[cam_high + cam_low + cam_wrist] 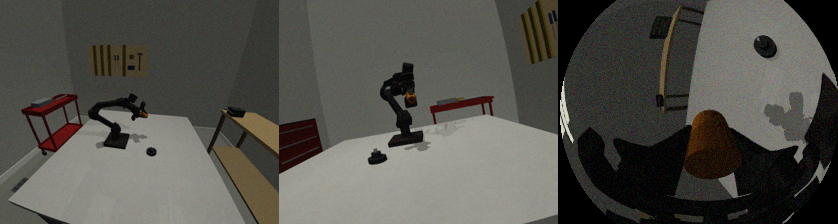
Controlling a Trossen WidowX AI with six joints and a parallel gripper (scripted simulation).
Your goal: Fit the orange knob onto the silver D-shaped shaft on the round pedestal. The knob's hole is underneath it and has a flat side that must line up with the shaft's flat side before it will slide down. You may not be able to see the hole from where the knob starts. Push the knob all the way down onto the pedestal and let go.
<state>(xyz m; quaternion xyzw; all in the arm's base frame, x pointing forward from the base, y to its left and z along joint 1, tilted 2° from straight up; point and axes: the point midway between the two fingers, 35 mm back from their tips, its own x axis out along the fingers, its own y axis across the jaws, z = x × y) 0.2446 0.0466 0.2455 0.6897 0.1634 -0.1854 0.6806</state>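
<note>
The orange knob (145,114) (411,98) (710,145) is held tilted, high above the table. Its outer end, with a dark opening, faces the exterior view; the hole's flat side is too small to tell. My gripper (141,113) (409,94) (709,130) is shut on the knob, with a black finger on either side of it. The black round pedestal (151,152) (377,159) (765,47) stands on the table, well below and away from the knob. Its short silver shaft (375,150) points up; which way its flat side faces cannot be told.
The arm's black base (116,140) (406,139) stands on the pale table (132,183) (438,186), near the pedestal. A red cart (50,107) and a wooden bench (254,125) stand off the table's sides. A tool board (119,72) hangs on the wall.
</note>
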